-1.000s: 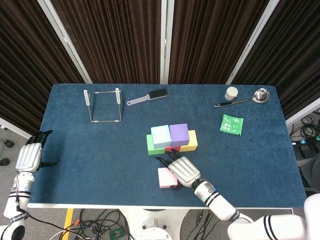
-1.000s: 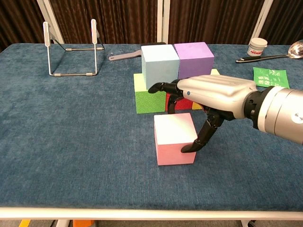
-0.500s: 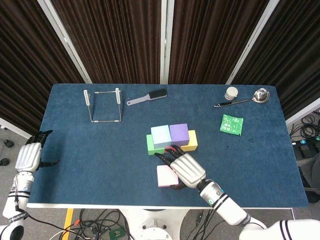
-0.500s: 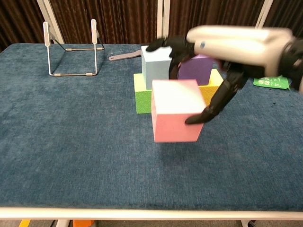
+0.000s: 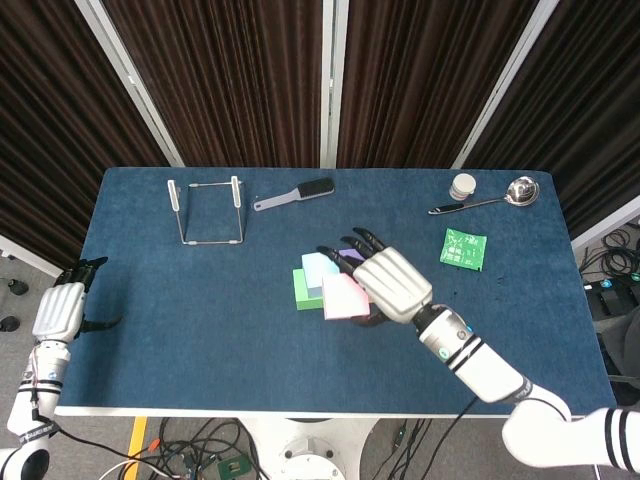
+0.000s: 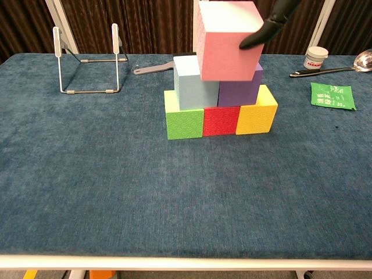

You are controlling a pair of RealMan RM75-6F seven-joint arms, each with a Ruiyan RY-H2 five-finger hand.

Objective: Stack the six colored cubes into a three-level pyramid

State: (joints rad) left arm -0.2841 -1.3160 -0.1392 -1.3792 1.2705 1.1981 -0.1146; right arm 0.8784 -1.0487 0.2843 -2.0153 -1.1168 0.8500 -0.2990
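My right hand grips a pink cube and holds it in the air, close above the stack. In the chest view only one dark fingertip of that hand shows against the cube's right side. Below, a green cube, a red cube and a yellow cube form the bottom row. A light blue cube and a purple cube sit on them. My left hand hangs off the table's left edge, holding nothing, its fingers slightly apart.
A wire stand and a brush lie at the back left. A ladle, a small white jar and a green packet are at the back right. The blue table extends in front.
My right hand has lifted the pink cube off the table and carried it up and back, over the two-level stack. The left hand has not moved.
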